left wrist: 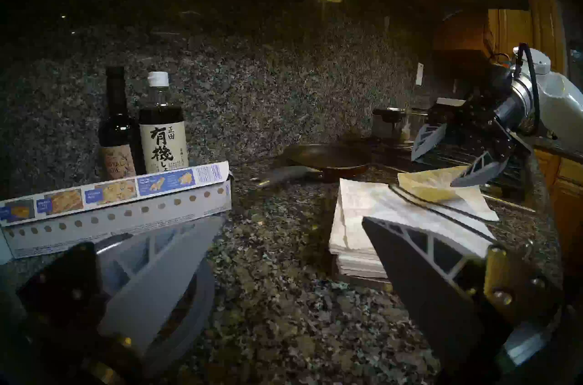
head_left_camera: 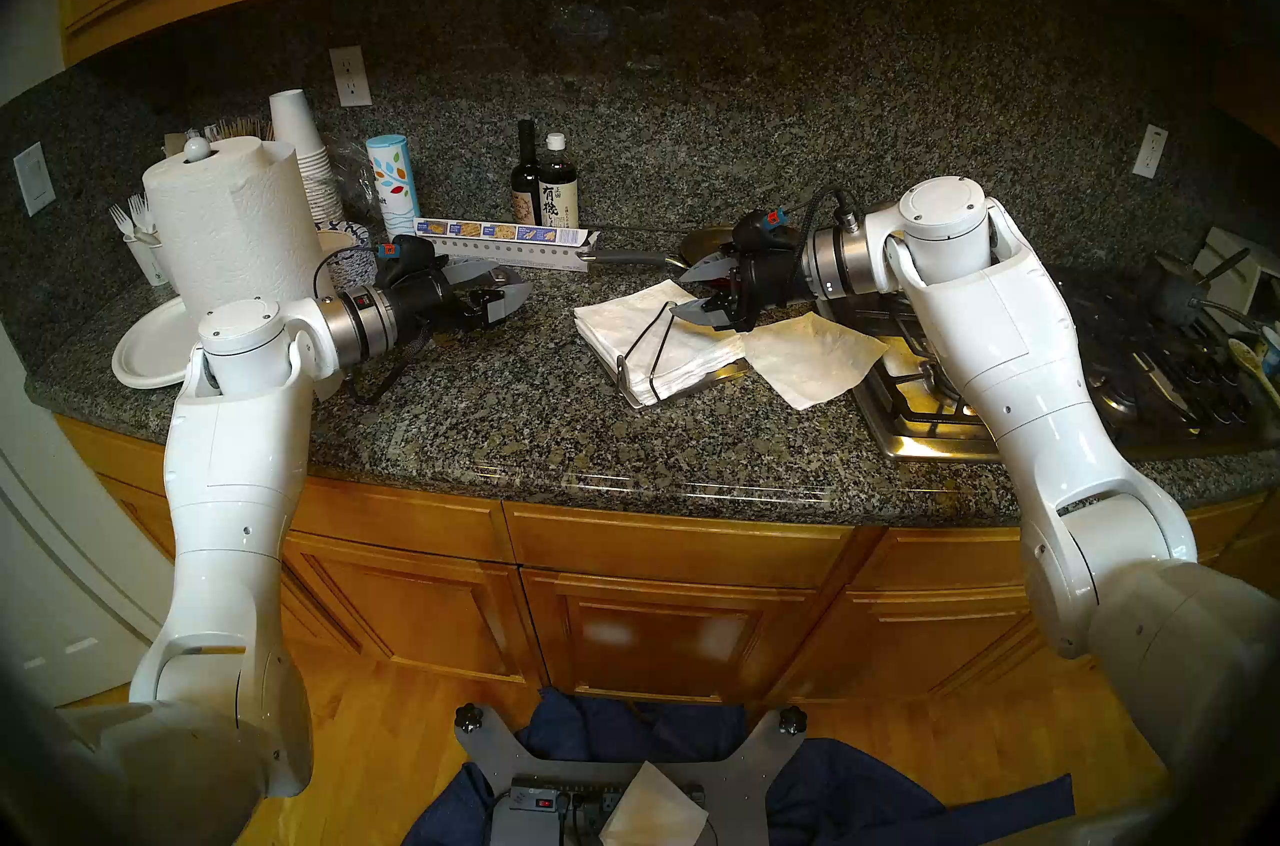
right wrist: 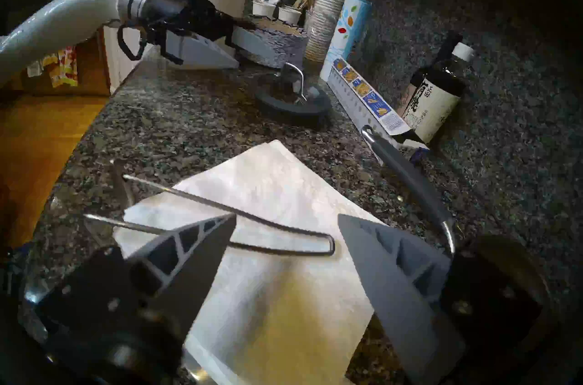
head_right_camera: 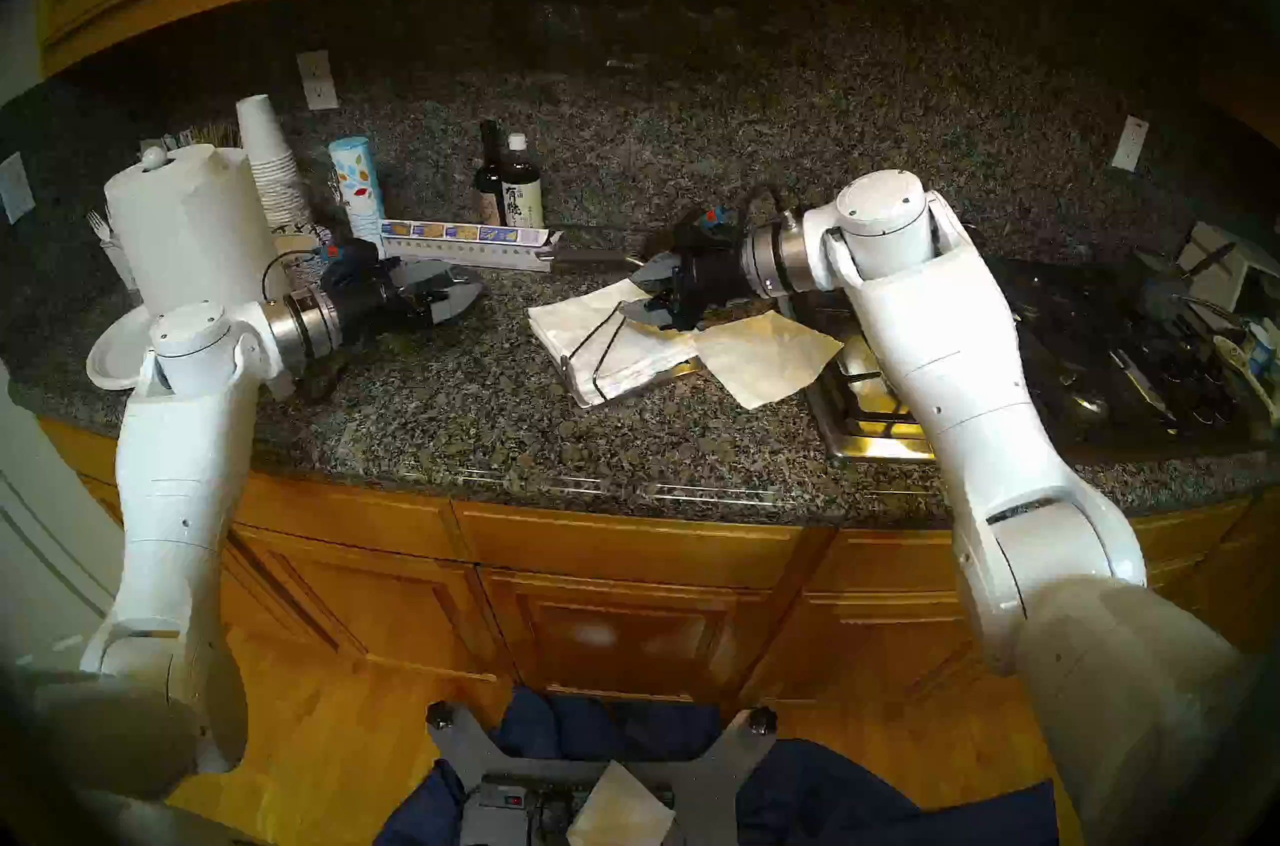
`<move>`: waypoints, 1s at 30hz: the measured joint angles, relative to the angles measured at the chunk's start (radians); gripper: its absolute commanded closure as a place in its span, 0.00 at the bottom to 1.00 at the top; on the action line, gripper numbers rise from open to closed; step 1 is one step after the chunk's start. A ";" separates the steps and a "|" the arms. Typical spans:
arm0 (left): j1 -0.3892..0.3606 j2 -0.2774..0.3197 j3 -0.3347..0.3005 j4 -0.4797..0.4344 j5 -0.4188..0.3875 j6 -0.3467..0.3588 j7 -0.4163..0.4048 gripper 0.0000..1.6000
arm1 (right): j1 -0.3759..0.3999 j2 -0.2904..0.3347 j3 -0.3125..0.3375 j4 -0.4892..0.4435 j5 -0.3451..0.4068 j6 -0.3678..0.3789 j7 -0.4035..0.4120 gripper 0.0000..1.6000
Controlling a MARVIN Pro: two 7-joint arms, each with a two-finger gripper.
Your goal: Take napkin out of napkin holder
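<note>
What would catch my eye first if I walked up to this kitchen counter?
Probably the two white robot arms reaching over the dark granite counter, each ending in an open claw. The right claw hovers over a stack of white napkins under a thin wire arm, with a single napkin lying loose beside it by the stove. The left claw holds nothing, near a big paper towel roll.

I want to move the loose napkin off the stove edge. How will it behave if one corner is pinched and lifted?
The loose napkin looks like a single thin, crinkled sheet, so it would probably droop and fold. It seems very light, so a push may just slide or crumple it. One corner touches the napkin stack, so dragging it that way might ruffle the top sheet.
</note>
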 measured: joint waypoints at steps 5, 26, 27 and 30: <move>-0.005 0.001 0.001 0.004 0.000 -0.003 -0.005 0.00 | -0.001 0.008 0.010 -0.041 0.009 0.004 0.008 0.27; -0.013 -0.010 0.009 0.000 0.000 -0.008 -0.026 0.00 | -0.118 0.038 0.019 -0.285 0.061 0.137 0.088 0.40; -0.012 -0.010 0.009 -0.002 0.000 -0.008 -0.028 0.00 | -0.124 0.039 0.019 -0.291 0.060 0.141 0.086 0.41; -0.011 -0.012 0.008 -0.007 0.001 -0.007 -0.030 0.00 | -0.135 0.040 0.017 -0.300 0.060 0.149 0.083 0.43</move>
